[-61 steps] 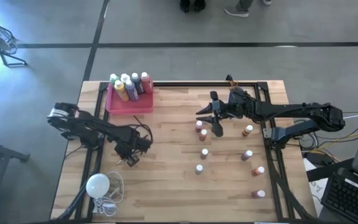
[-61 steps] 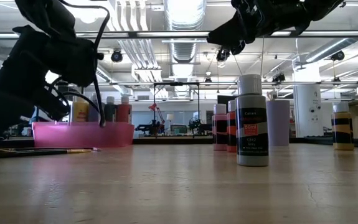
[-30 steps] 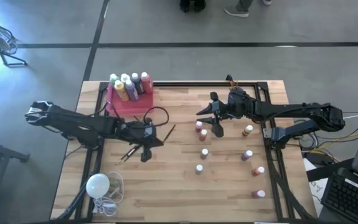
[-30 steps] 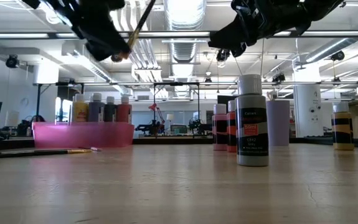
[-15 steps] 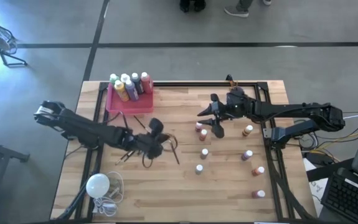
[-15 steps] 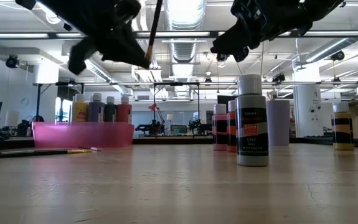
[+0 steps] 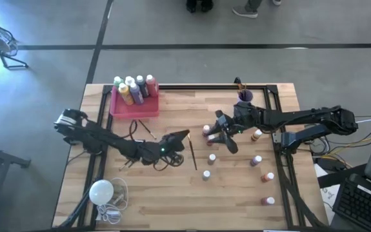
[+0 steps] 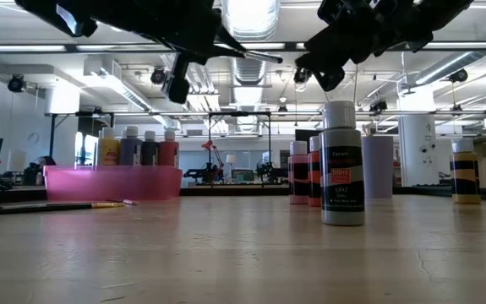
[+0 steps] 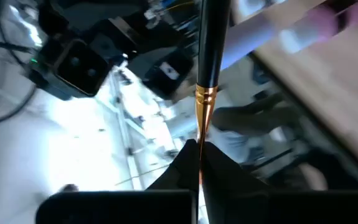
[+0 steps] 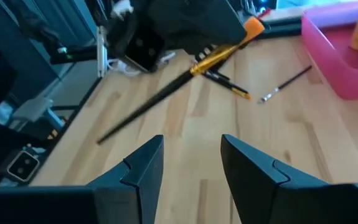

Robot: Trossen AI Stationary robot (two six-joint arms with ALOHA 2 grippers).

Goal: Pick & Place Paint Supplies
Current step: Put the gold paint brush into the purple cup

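Observation:
My left gripper (image 7: 184,136) is over the middle of the table, shut on a thin dark paintbrush (image 7: 192,153) with a gold ferrule (image 9: 205,102). My right gripper (image 10: 191,167) stands open just to its right (image 7: 224,133), above the small bottles, with nothing between its fingers. A pink tray (image 7: 133,106) at the far left holds several white-capped paint bottles (image 7: 133,89). Several small white-capped bottles (image 7: 210,158) stand upright on the table's right half. Two more brushes (image 7: 144,129) (image 7: 130,163) lie flat on the wood. My left gripper pinches the paintbrush between its two fingers (image 9: 190,163) at the brush's end just past the gold ferrule (image 10: 208,60). The fingers come level from the table's left and lie across the brush. It is lifted clear and about level, its handle (image 7: 194,161) reaching toward the near edge.
A purple cup (image 7: 244,96) with brushes in it stands at the far right. A white round bulb with a cord (image 7: 101,191) lies at the near left corner. A black frame (image 7: 277,129) runs along the table's sides. Bare wood lies near the front edge.
My left gripper has carried the paintbrush toward the table's right edge, rising and rolling about its own axis. The brush, which lay on the table before, is now held up about level. My right gripper has shifted slightly toward the near edge.

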